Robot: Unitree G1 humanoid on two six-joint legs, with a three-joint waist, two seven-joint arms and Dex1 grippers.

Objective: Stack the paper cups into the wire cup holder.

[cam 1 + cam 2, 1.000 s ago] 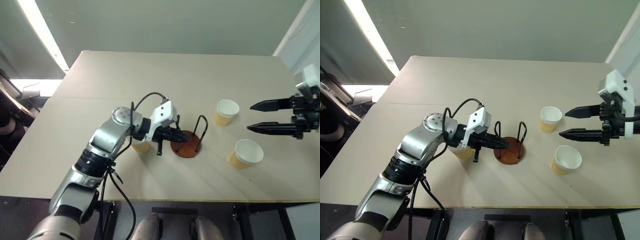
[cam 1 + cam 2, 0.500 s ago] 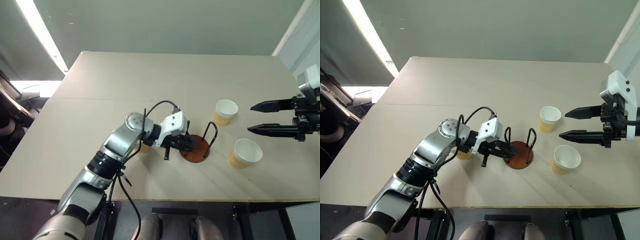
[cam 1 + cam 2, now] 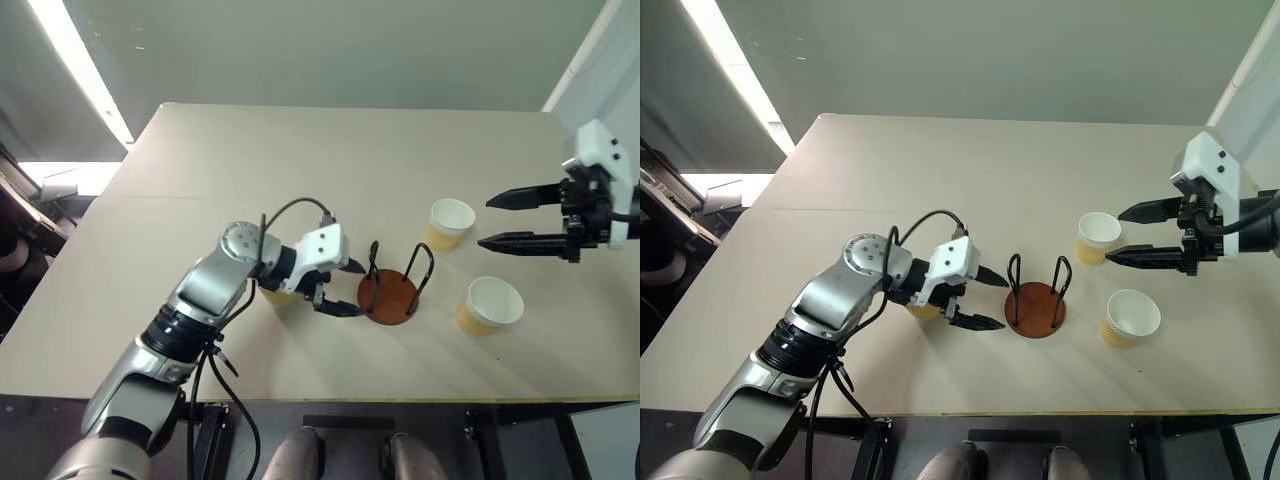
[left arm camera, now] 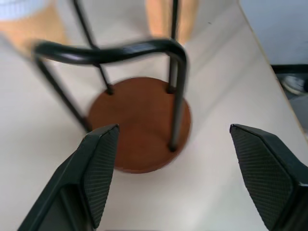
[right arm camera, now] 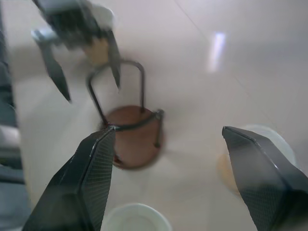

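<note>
The wire cup holder (image 3: 389,296), a reddish-brown disc with two black wire loops, stands empty at mid table. My left gripper (image 3: 353,290) is open just left of it, its fingertips apart from the wires; the left wrist view shows the holder (image 4: 139,122) straight ahead between the fingers (image 4: 96,163). One paper cup (image 3: 274,296) stands partly hidden behind the left wrist. Another paper cup (image 3: 450,222) stands upright right of the holder, and a third (image 3: 490,305) sits nearer the front. My right gripper (image 3: 487,222) hovers open just right of the far cup, holding nothing.
The tan table (image 3: 300,170) is bare across its far half. Its front edge (image 3: 330,400) runs close below the holder and the near cup. A pale wall or panel (image 3: 600,60) rises at the far right corner.
My left gripper, shut at the holder's near wire loop, nudged the holder slightly right, then opened and drew back left. My right gripper moved in toward the far cup.
</note>
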